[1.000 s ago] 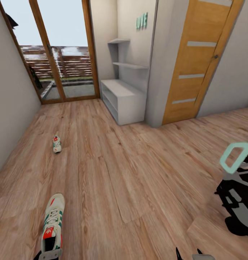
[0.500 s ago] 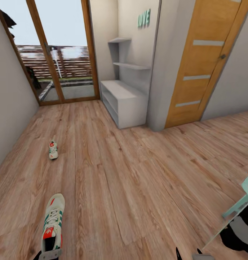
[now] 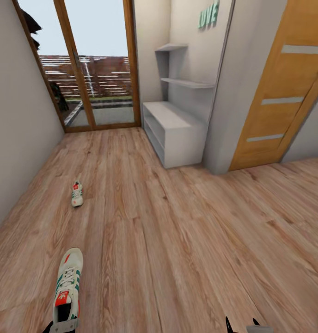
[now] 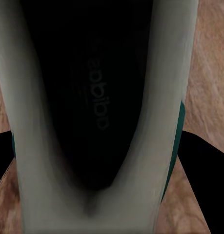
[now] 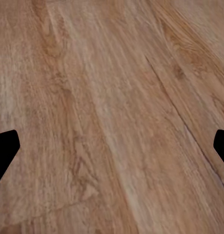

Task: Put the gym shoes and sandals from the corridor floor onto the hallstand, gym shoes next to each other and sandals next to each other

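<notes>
Wood-grain planks of the corridor floor (image 3: 177, 240) run from our feet to the glass doors (image 3: 96, 64) at the far end, with a plain wall at our left and an orange-brown door (image 3: 288, 92) at the right.

Closest to us is one gym shoe (image 3: 67, 289), cream-white with green stripes and a red-orange tongue patch, toe pointing away from us. Our left gripper (image 3: 62, 326) has it by the heel at the head view's lower edge. In the left wrist view that same shoe's dark inside (image 4: 94, 97) sits between the two black fingers (image 4: 202, 175), which press against its sides, so we read this gripper as clamped on it.

Farther along the floor, nearer the left wall, lies the second gym shoe (image 3: 76, 194), alone and well apart from the first.

Beyond it, against the right wall near the glass doors, stands the hallstand (image 3: 175, 132): a low light-grey bench with open shelves below and staggered wall shelves (image 3: 186, 83) above. Green letters (image 3: 208, 15) hang on the wall over it.

Our right gripper (image 3: 241, 325) shows as two dark fingertips at the head view's lower edge. In the right wrist view its fingers (image 5: 4, 151) stand wide apart at either side over bare planks, with nothing between them.
</notes>
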Controlling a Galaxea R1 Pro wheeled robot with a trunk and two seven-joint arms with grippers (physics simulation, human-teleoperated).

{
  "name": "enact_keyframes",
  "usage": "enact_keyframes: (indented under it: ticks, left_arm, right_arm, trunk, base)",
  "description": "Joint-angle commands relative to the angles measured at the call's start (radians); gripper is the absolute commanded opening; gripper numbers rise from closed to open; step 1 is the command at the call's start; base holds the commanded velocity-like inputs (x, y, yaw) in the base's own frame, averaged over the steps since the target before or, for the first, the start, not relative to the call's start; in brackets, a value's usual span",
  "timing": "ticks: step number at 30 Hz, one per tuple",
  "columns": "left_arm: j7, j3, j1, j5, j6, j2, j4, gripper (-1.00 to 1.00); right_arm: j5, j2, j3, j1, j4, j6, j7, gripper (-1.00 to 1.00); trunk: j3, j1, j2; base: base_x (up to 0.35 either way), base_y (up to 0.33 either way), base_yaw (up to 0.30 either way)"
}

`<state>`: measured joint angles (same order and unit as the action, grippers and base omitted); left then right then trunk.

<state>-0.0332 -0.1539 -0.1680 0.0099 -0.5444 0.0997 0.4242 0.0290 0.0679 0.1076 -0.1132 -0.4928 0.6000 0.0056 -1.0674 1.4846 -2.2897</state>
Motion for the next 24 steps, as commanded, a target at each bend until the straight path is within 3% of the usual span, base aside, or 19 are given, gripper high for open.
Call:
enact_keyframes:
  ticks: [1, 24]
  left_arm:
    - [-0.002, 0.001, -0.001, 0.001, -0.003, 0.0, -0.001, -1.0]
    - [-0.002, 0.001, -0.001, 0.001, -0.005, 0.001, -0.001, -1.0]
  right_arm:
    - [0.003, 0.0, 0.003, 0.0, 0.0, 0.003, 0.001, 1.0]
    - [0.003, 0.0, 0.004, 0.0, 0.0, 0.003, 0.001, 1.0]
  trunk:
    - [-0.002, 0.0, 0.0]
    - [-0.024, 0.0, 0.0]
  base:
    - [0.34, 0.0, 0.216]
    - [0.34, 0.0, 0.211]
